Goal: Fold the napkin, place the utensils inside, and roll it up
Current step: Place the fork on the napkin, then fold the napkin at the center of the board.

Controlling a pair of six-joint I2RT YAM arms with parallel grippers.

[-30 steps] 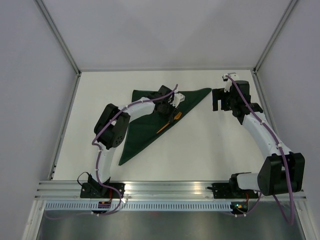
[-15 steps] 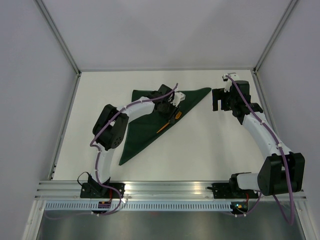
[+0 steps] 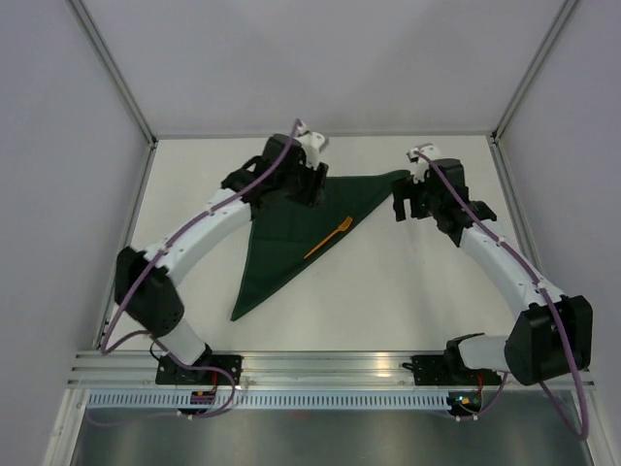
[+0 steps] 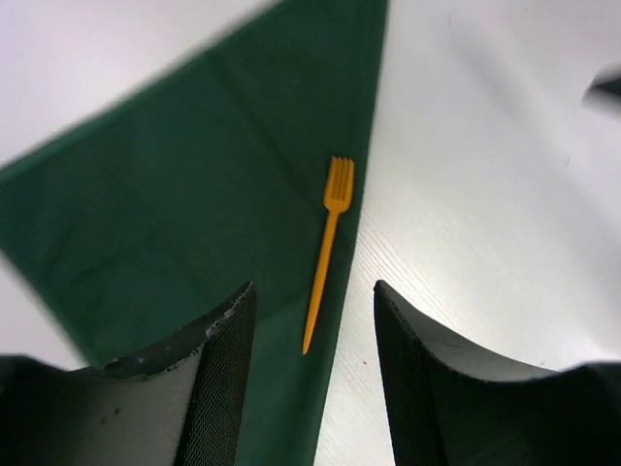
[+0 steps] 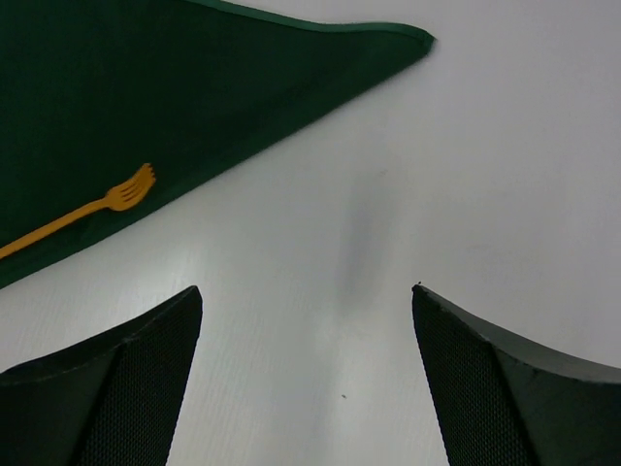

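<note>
Toward the far middle of the white counter (image 3: pixel 408 282) lies the napkin (image 3: pixel 286 233), folded into a long triangle with its narrow tip pointing near-left. One orange fork (image 3: pixel 327 239) rests on it, right along the long right-hand edge. The fork sits so close to that edge that a tug on the cloth would likely slide it off. The cloth is dark green, smooth and faintly glossy. Left pincer (image 4: pixel 312 287) hovers spread above the fork; right pincer (image 5: pixel 306 289), spread and empty, hangs by the far-right corner.
</note>
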